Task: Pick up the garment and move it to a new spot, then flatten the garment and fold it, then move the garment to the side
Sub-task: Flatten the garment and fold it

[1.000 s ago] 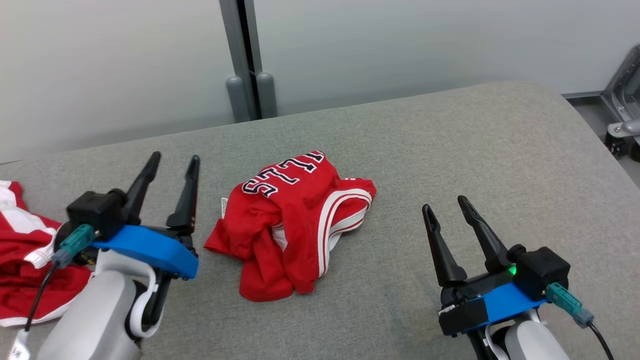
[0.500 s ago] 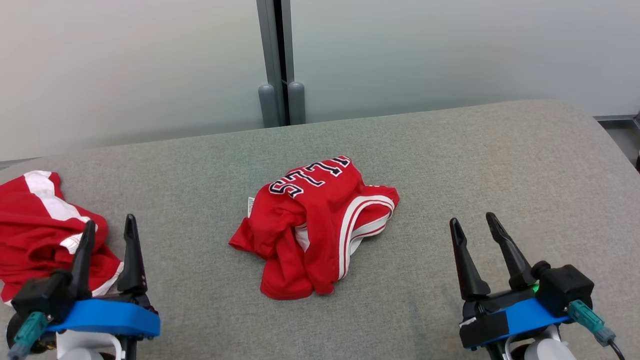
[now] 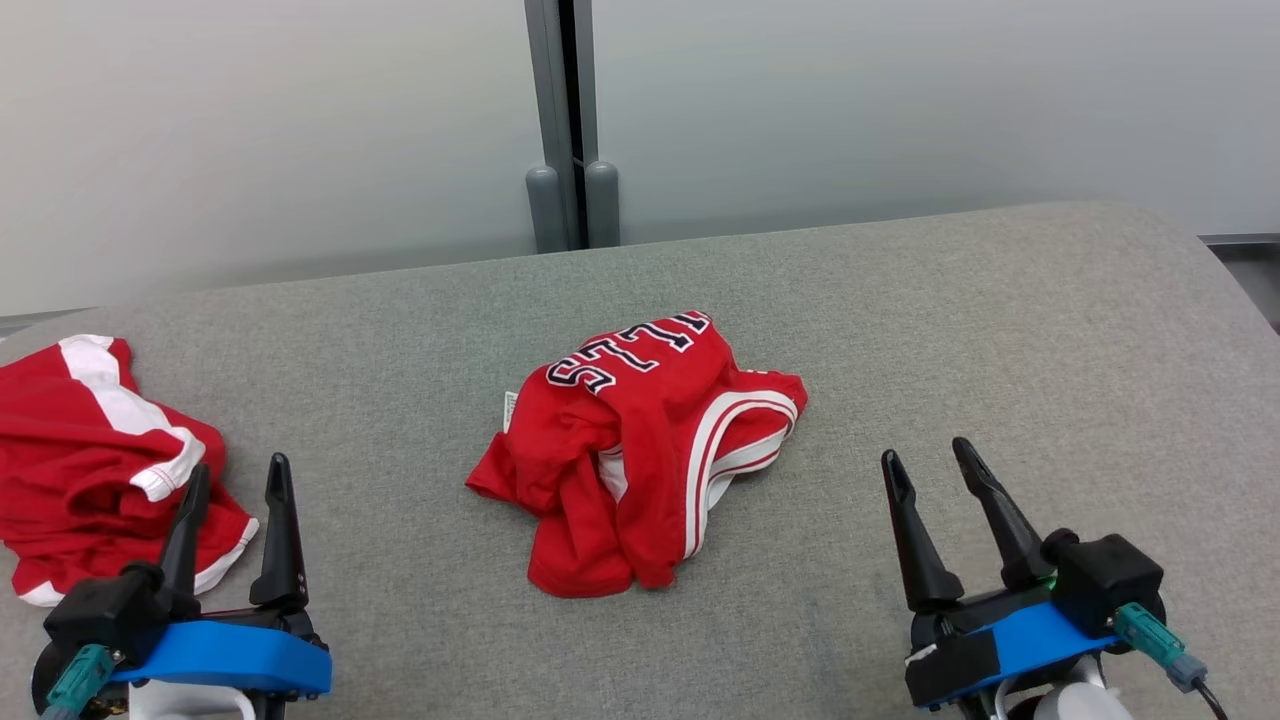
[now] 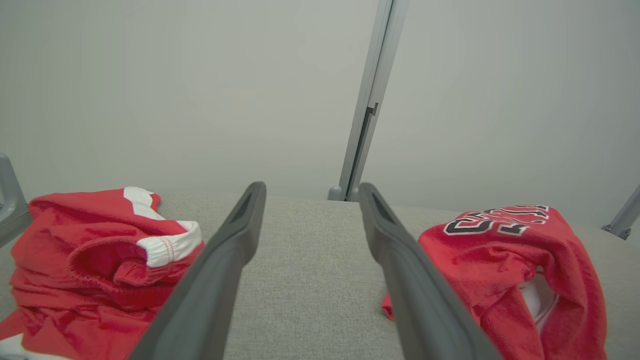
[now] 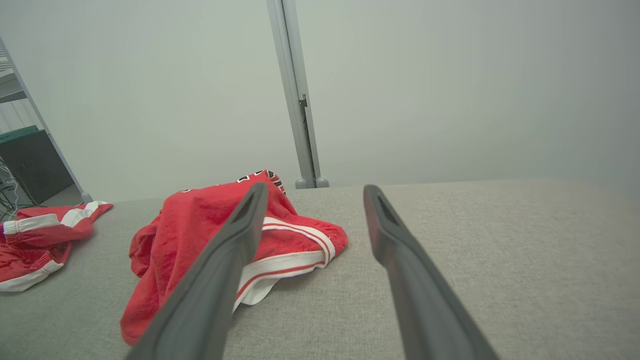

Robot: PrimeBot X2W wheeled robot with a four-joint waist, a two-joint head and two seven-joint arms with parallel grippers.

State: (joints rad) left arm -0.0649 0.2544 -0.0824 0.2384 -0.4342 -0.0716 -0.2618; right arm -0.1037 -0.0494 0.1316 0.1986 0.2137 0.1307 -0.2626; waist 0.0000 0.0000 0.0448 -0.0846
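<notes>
At your far left, a red piece (image 3: 90,470) with white bands lies bunched on the grey padded surface (image 3: 1000,330), near its left edge. Just right of it you have the left gripper (image 3: 238,465), its two dark fingers spread apart with nothing between them. One finger overlaps the edge of that red piece in the head view, though you cannot tell whether they touch. In the left wrist view, bare padding shows between the fingers, with the red piece off to one side. In the middle, the garment (image 3: 640,450), a red jersey with white trim and dark-outlined lettering, sits crumpled in a heap on the padding, well apart from both grippers. Its lettering is toward the far side and a white label (image 3: 510,410) shows at its left edge. Behind it a grey post (image 3: 570,120) rises against the pale wall. At your right, the right gripper (image 3: 925,450) hovers near the front of the surface, fingers likewise spread wide and empty, leaning slightly toward the middle, clear of the garment
</notes>
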